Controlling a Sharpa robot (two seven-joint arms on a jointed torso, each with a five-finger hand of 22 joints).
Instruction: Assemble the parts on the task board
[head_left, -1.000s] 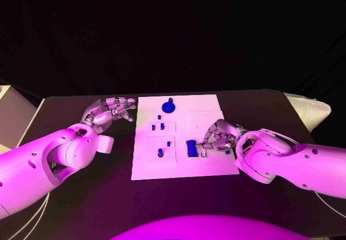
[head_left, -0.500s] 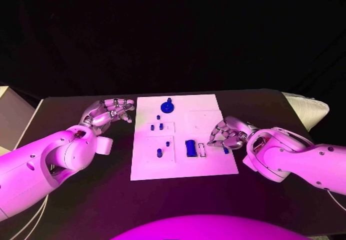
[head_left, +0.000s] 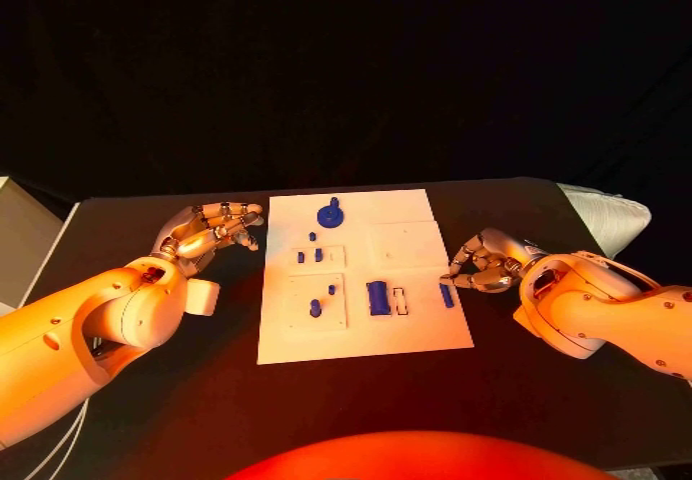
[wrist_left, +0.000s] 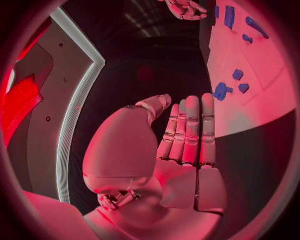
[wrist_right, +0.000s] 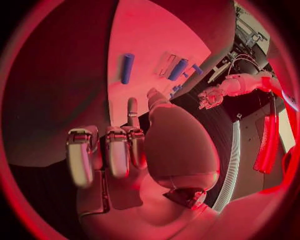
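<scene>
The white task board (head_left: 418, 238) lies in the middle of the black table. A blue round knob (head_left: 330, 213) stands at its far end, small blue pegs (head_left: 300, 256) sit on its left panels, and a blue block (head_left: 378, 298) stands beside a narrow slot (head_left: 401, 300). A blue bar (head_left: 446, 295) lies loose near the board's right edge, also seen as the blue bar (wrist_right: 127, 68). My right hand (head_left: 488, 266) hovers just right of that bar, fingers loosely bent, holding nothing. My left hand (head_left: 216, 228) rests left of the board, empty, with fingers partly curled.
A pale box (head_left: 22, 235) stands at the table's left edge and a white cushion-like object (head_left: 606, 215) at its right edge. Bare black table (head_left: 361, 390) lies in front of the board.
My right hand has drawn back to the right, off the board, leaving the blue bar lying near the board's right edge. The left hand has barely moved.
</scene>
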